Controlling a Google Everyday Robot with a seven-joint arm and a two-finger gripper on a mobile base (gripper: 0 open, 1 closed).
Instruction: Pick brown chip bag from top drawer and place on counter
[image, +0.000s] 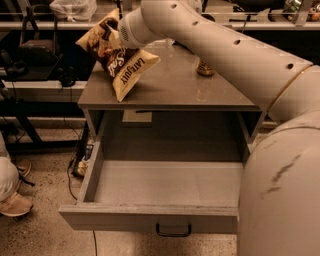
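The brown chip bag (120, 60) hangs tilted over the left part of the counter (185, 87), tan band downward, its lower corner at or just above the counter's front left edge. My gripper (119, 37) is opening at the bag's upper part, mostly hidden behind the bag and the white wrist. The top drawer (150, 220) is pulled fully out below the counter, with nothing visible inside; its dark handle (173, 231) is at the centre front.
A brown drink can (205, 67) stands on the counter's back right, partly behind my arm. My arm fills the right side of the view. A person's shoe (12, 204) and cables (80, 160) lie on the floor at left. Shelves stand behind.
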